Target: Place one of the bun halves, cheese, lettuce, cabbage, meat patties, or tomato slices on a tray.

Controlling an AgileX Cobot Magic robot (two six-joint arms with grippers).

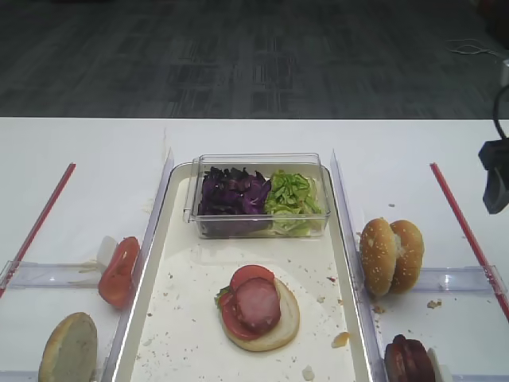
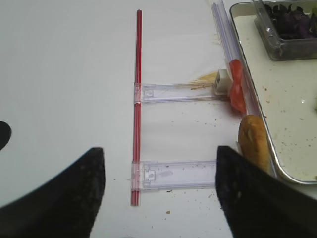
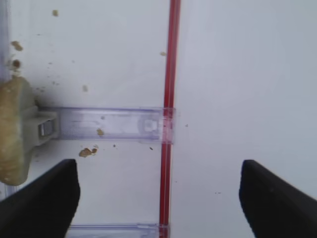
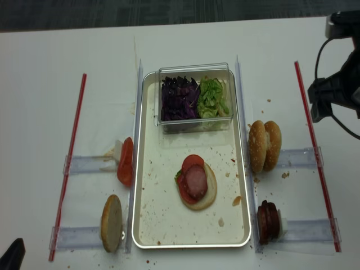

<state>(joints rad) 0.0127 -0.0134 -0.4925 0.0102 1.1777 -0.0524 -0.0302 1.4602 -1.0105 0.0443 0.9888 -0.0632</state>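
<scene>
The cream tray holds a bun half topped with tomato slices and a meat patty. More bun halves stand on edge right of the tray, with meat patties nearer me. Left of the tray are tomato slices and one bun half. Cabbage and lettuce fill a clear box. Cheese is out of view. My right gripper hovers open and empty over the right red strip. My left gripper is open and empty, left of the tray.
The clear box sits at the tray's far end. Red strips and clear plastic rails flank the tray on both sides. Crumbs are scattered on the tray and table.
</scene>
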